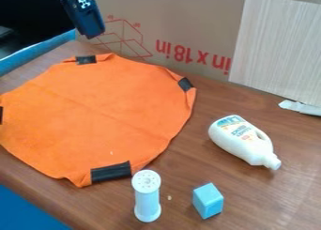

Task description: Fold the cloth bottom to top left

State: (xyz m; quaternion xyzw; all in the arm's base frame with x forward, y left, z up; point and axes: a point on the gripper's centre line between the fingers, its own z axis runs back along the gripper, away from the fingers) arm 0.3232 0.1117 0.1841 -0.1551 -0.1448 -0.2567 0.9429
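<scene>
The orange cloth point(100, 114) lies spread out toward the left edge of the bench point(270, 198), with no bottom-to-top-left fold made, so the whole job (by my reckoning) remains. The claw point(94, 35) hangs near the bench's far left corner, apart from the cloth; whether it is clenched or released, I cannot tell.

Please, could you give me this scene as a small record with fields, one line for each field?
cloth: orange, spread out, black patches along its edge
fold: bottom not brought to top left
end effector: above the table, beyond the cloth's far edge
bottle: white, lying on its side, right of the cloth
cylinder: white, upright, holes in its top
block: light blue, right of the cylinder
surface: brown wooden table
</scene>
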